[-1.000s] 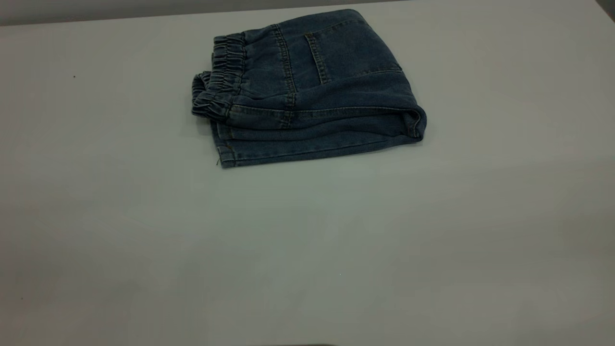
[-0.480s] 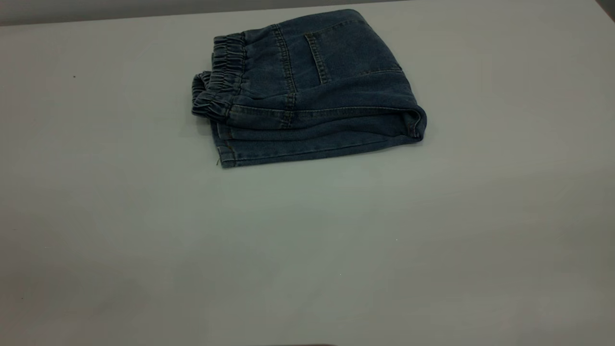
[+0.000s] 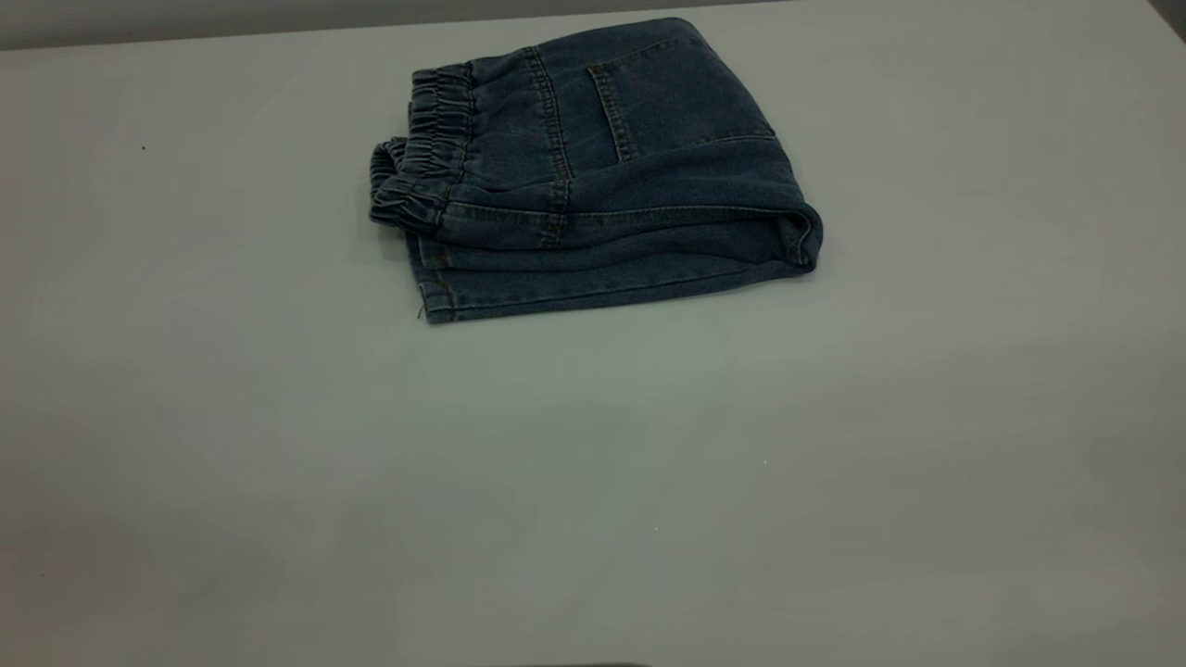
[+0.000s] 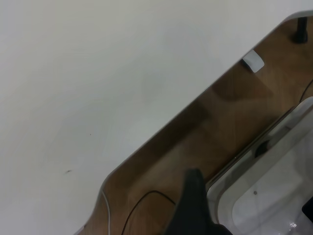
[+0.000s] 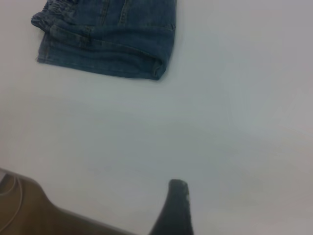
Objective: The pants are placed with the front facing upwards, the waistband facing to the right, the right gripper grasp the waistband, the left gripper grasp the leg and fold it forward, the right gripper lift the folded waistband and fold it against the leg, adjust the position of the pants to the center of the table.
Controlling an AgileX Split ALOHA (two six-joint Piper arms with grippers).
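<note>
The pants (image 3: 611, 167) lie folded in a compact stack at the far middle of the table (image 3: 593, 463), back pocket up. The ruched waistband (image 3: 431, 139) is at the stack's left end, over the leg hems. Neither gripper shows in the exterior view. In the right wrist view the pants (image 5: 107, 44) lie far off. My right gripper (image 5: 242, 198) is open over bare table near its edge, with only the black fingertip (image 5: 177, 188) showing. My left gripper (image 4: 249, 196) is open and empty beyond the table's edge, one black finger (image 4: 193, 196) over the floor.
The left wrist view shows the table's rounded edge (image 4: 161, 129), brown wooden floor (image 4: 220, 117), a black cable (image 4: 142, 196) and a clear plastic bin (image 4: 274, 196). In the right wrist view a table corner borders brown floor (image 5: 19, 215).
</note>
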